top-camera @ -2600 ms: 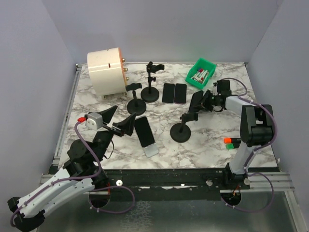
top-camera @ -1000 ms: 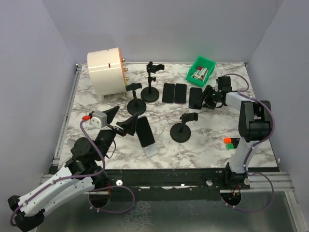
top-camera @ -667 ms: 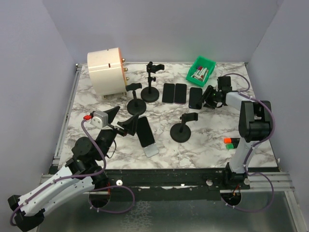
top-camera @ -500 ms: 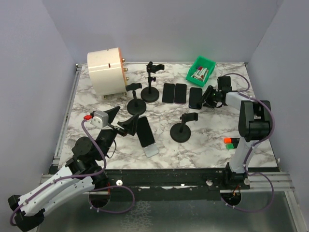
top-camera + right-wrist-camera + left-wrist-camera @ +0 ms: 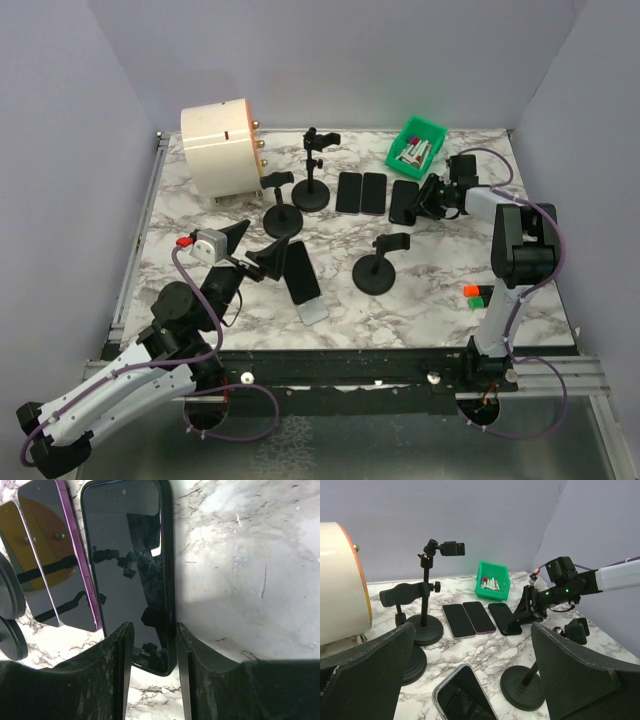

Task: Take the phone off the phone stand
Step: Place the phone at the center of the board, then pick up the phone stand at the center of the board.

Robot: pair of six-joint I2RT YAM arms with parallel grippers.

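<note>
Seemingly near its finish, the job is laid out on a marble table (image 5: 450,300), where a cream drum (image 5: 220,148) is parked at the far left, clear of the work. The round-based stand (image 5: 376,270) at the centre is seen with nothing in its clamp. The phone (image 5: 405,202) is laid flat at the back of the table, just beside two other phones (image 5: 349,193), apparently so that a tidy row is formed. The right gripper (image 5: 424,198) is lowered to the phone's near end, and its fingers (image 5: 122,670) are part open and opening, so a release is judged to be under way. The left gripper (image 5: 248,247) is held spread wide and empty above the front of the table.
</note>
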